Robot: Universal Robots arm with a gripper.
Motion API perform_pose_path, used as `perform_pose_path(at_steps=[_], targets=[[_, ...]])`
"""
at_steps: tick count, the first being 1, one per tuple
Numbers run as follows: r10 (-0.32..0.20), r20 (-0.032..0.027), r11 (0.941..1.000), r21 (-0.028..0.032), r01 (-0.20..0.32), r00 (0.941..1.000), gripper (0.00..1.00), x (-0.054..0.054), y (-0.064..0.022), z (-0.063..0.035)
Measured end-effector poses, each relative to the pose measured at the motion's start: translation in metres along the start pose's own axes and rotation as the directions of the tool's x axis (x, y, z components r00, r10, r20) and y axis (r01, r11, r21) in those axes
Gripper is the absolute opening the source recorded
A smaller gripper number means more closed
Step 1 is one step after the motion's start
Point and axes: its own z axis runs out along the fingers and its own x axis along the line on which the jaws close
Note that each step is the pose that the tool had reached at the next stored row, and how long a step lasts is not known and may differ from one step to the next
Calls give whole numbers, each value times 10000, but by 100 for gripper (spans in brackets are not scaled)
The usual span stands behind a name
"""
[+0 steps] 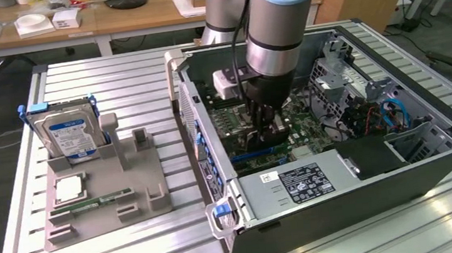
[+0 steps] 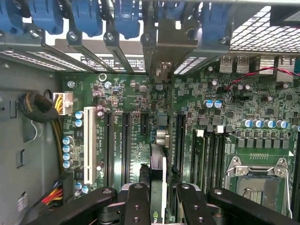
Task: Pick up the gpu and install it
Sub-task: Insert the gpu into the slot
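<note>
- In the exterior view, my arm (image 1: 277, 14) reaches down into the open computer case (image 1: 431, 161), which lies on its side on the metal table (image 1: 120, 81).
- My gripper (image 1: 262, 136) is deep inside the case, right over the green motherboard (image 1: 311, 131).
- The gpu (image 1: 265, 130) is a dark thing between my fingers there, but I can see little of it.
- A power supply (image 1: 299, 185) with a black label sits in the case, near my gripper.
- Beside the case stands a grey holder (image 1: 108, 202). It holds 1 hard drive (image 1: 71, 135) with a blue label, 1 square chip (image 1: 69, 189) and 1 slim green memory stick (image 1: 91, 203).
- In the wrist view, my gripper (image 2: 156, 199) is closed on the gpu (image 2: 158, 168). My black fingers (image 2: 137, 204) press it from both sides.
- The gpu stands on its thin edge over the motherboard (image 2: 220, 117), with long black slots (image 2: 125, 145) on either side of it.
- The silver bracket (image 2: 171, 44) of the gpu reaches the case's back wall, near the blue clips (image 2: 86, 16).
- I cannot tell if the gpu is all the way down in its slot.
</note>
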Motion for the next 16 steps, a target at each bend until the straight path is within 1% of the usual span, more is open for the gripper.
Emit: perform_pose_path(at_steps=[16], targets=[[-1,-2,10000,-1,1,10000,27,0,15,13]])
